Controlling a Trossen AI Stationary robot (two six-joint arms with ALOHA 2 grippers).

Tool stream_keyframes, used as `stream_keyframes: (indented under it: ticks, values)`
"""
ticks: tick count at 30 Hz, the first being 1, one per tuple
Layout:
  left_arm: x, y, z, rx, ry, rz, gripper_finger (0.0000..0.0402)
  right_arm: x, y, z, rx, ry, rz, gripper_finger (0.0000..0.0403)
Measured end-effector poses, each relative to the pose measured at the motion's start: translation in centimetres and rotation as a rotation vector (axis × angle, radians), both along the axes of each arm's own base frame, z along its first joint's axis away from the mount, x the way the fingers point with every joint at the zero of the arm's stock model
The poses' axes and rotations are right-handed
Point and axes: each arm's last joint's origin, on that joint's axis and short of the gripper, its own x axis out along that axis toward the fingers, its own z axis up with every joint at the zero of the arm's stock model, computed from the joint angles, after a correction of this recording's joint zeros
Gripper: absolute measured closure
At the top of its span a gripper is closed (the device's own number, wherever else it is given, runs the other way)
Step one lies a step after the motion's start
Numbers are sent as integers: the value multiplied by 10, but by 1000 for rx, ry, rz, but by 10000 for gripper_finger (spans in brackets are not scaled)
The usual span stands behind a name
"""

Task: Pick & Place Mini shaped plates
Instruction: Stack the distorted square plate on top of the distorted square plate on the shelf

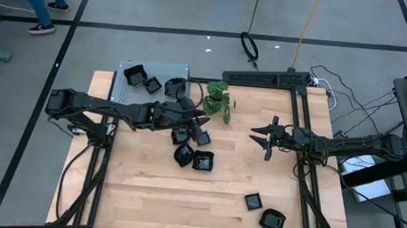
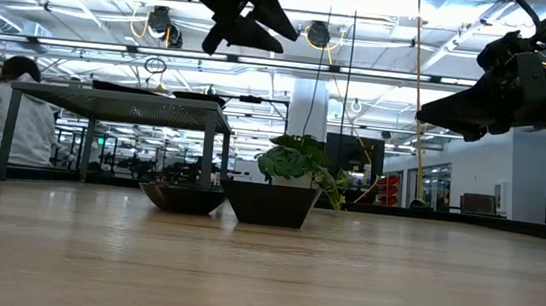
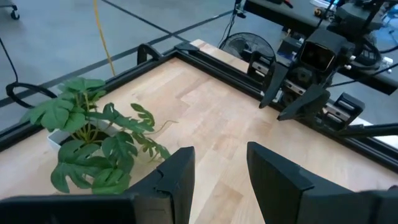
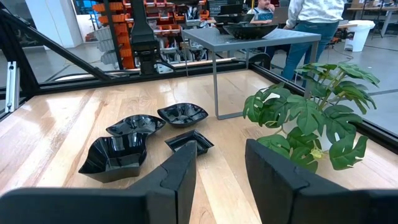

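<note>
Near the bench's (image 1: 147, 196) front edge, toward the right corner, lie two plates (image 1: 263, 212). Mid-bench sits a cluster of four plates (image 1: 190, 145). Above it the left gripper (image 1: 202, 118) hangs spread and empty; the right gripper (image 1: 265, 138), also spread and empty, hovers by the right edge. A plant (image 1: 219, 99) stands near the back edge. More plates (image 1: 143, 79) rest on the grey stand (image 1: 165, 73) at the back left corner.

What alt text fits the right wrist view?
Four glossy black mini plates sit clustered on the wooden table, seen past the right tool, whose two dark fingers stand apart with nothing between them. A leafy green plant stands beside the plates, and a grey perforated metal stand behind them carries another black dish.
</note>
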Motion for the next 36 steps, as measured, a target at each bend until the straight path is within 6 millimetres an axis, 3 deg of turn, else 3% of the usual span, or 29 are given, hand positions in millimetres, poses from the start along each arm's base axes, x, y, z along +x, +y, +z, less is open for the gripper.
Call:
stream_keyframes:
  ticks: [10, 16, 21, 28, 32, 36]
  values:
    - [1, -4, -1, -45, 11, -132, 252, 0, 0, 0, 0, -1, 0, 275]
    - [-2, -15, -8, -182, 82, -446, 252, 0, 0, 1, 13, -11, -2, 275]
    - [-10, -37, -20, -264, 234, -633, 252, 0, 0, 1, 31, -15, -3, 275]
    - [-20, -75, -28, -15, 354, -781, 252, 0, 0, 1, 23, -13, -2, 275]
    - [-22, -92, -29, 221, 377, -766, 252, 0, 0, 1, 23, -13, -2, 275]
    - [-14, -101, -40, 280, 385, -728, 252, 0, 0, 1, 22, -13, -3, 275]
